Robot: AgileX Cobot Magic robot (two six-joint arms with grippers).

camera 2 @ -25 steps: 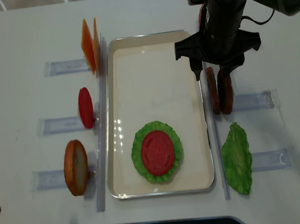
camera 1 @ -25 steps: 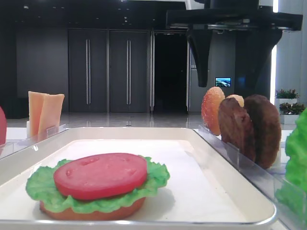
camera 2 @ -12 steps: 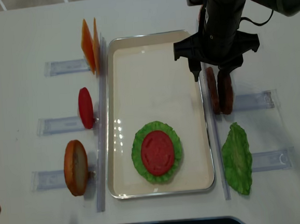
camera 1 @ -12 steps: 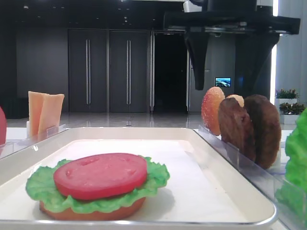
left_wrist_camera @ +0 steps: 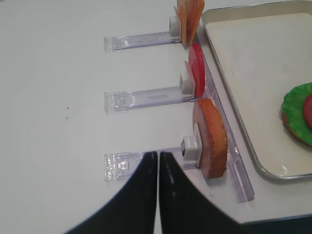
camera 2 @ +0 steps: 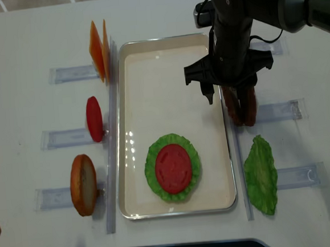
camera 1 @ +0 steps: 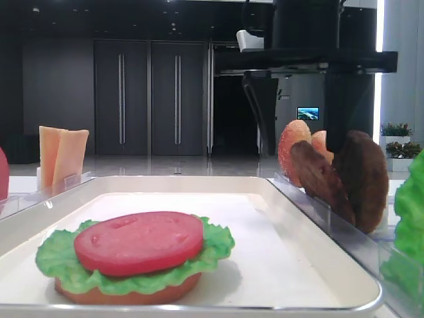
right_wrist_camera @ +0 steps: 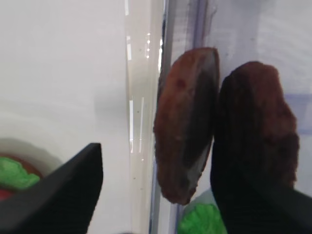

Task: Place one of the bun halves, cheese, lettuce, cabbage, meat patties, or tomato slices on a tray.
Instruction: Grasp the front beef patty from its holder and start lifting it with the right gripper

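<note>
Two patties (right_wrist_camera: pixel 185 122) stand beside the tray (camera 2: pixel 166 72); the right pincer (camera 2: pixel 228 95), spread wide, straddles the nearer one. It seems nudged aslant; next, pinch and lift. The left pincer (left_wrist_camera: pixel 157 161) is pressed together.

One exterior view sat low at the near short end of the tray (camera 1: pixel 318 225), looking level along it toward dark doors. The other exterior view hung overhead, looking straight down on the tray (camera 2: pixel 165 55) and the holders either side. The right wrist view looked down, very close, at the tray's right rim (right_wrist_camera: pixel 141 97) and the meat patties (right_wrist_camera: pixel 187 122). The left wrist view looked obliquely at the table left of the tray (left_wrist_camera: pixel 253 44). All four shared the tray; both exterior views shared its stacked tomato slice (camera 1: pixel 138 242).
</note>
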